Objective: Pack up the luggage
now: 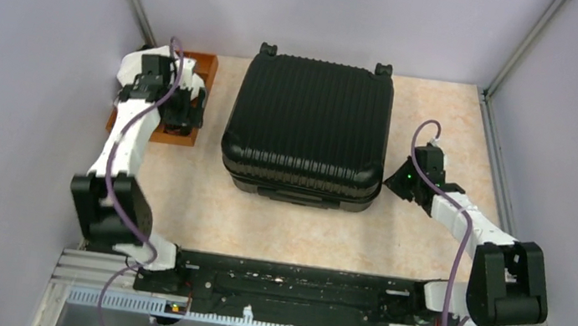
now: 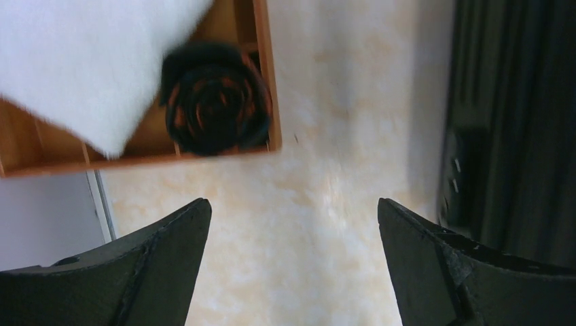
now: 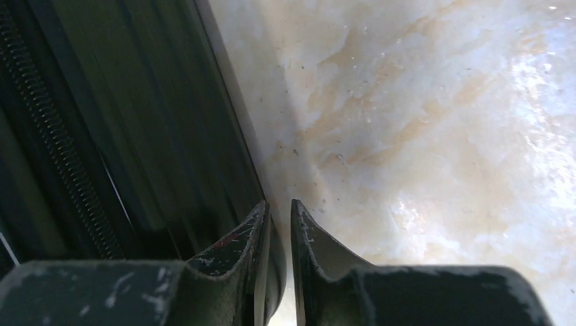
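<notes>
The luggage is a black ribbed hard-shell suitcase lying closed in the middle of the table, its wheels at the far edge. My left gripper hangs over the near end of a brown wooden tray. It is open and empty, above bare table between the tray and the luggage. My right gripper is low at the suitcase's right side. Its fingers are almost together with nothing between them, right beside the shell and zipper.
The tray holds a white folded cloth and a rolled black and orange item. Walls close in the table on the left, right and back. Metal posts stand in the far corners.
</notes>
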`<state>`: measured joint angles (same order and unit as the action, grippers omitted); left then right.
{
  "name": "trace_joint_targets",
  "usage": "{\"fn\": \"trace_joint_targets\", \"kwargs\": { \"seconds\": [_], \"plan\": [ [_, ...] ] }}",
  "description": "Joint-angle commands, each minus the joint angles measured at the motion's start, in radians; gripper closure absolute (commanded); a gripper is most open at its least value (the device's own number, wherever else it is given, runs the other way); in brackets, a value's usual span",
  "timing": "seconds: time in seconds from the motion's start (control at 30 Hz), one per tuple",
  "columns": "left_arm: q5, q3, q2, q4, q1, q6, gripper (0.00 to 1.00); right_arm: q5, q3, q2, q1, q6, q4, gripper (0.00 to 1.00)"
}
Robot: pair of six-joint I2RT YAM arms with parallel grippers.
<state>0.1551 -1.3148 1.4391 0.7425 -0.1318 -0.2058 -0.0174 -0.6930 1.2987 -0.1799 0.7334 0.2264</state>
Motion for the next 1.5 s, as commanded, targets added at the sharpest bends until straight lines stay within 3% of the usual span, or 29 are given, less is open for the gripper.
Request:
{"fn": "trace_joint_targets", "kwargs": {
  "seconds": [0.0, 0.2, 0.3, 0.43, 0.53, 0.7, 0.77, 0.87, 0.97, 1.1, 1.2, 1.33, 1.47],
  "plan": [
    [-0.164, -0.216, 0.248, -0.086, 0.082, 0.125, 0.02, 0.067, 0.006, 0.033, 0.006, -0.021, -0.144, 0.83],
    [-0.218, -0.609, 0.628, 0.029, 0.178, 0.167, 0.02, 0.065, -0.042, 0.113, 0.007, -0.04, -0.152, 0.88],
    [-0.148, -0.781, 0.758, 0.07, 0.19, 0.174, 0.02, 0.119, -0.003, 0.127, -0.004, -0.027, -0.202, 0.92],
    [0.012, -0.832, 0.811, 0.017, 0.201, 0.133, 0.02, 0.26, 0.092, 0.134, -0.07, -0.016, -0.383, 0.92],
    [0.125, -0.87, 0.824, -0.015, 0.205, 0.081, 0.02, 0.347, 0.143, 0.153, -0.182, 0.017, -0.54, 0.91],
    [0.185, -1.055, 0.908, 0.063, 0.213, 0.036, 0.02, 0.363, 0.153, 0.183, -0.499, 0.079, -0.778, 0.91],
    [0.268, -1.059, 0.91, 0.079, 0.213, 0.016, 0.02, 0.353, 0.131, 0.213, -0.6, 0.096, -0.81, 0.91],
    [0.326, -1.031, 0.883, 0.083, 0.22, -0.022, 0.02, 0.294, 0.113, 0.199, -0.667, 0.104, -0.726, 0.91],
    [0.306, -0.982, 0.834, 0.068, 0.218, -0.054, 0.02, 0.202, 0.166, 0.058, -0.602, 0.094, -0.593, 0.9],
    [0.246, -0.931, 0.75, 0.036, 0.202, -0.063, 0.02, 0.112, 0.193, -0.22, -0.364, 0.045, -0.313, 0.9],
    [0.212, -0.931, 0.687, 0.051, 0.186, -0.07, 0.02, -0.032, 0.149, -0.343, -0.162, 0.011, -0.105, 0.87],
    [0.119, -0.903, 0.608, 0.091, 0.159, -0.077, 0.02, -0.023, 0.045, -0.285, 0.033, -0.017, -0.062, 0.86],
    [-0.117, -0.853, 0.533, 0.065, 0.095, -0.086, 0.02, 0.012, -0.14, -0.085, 0.112, -0.032, -0.136, 0.84]
  ]
}}
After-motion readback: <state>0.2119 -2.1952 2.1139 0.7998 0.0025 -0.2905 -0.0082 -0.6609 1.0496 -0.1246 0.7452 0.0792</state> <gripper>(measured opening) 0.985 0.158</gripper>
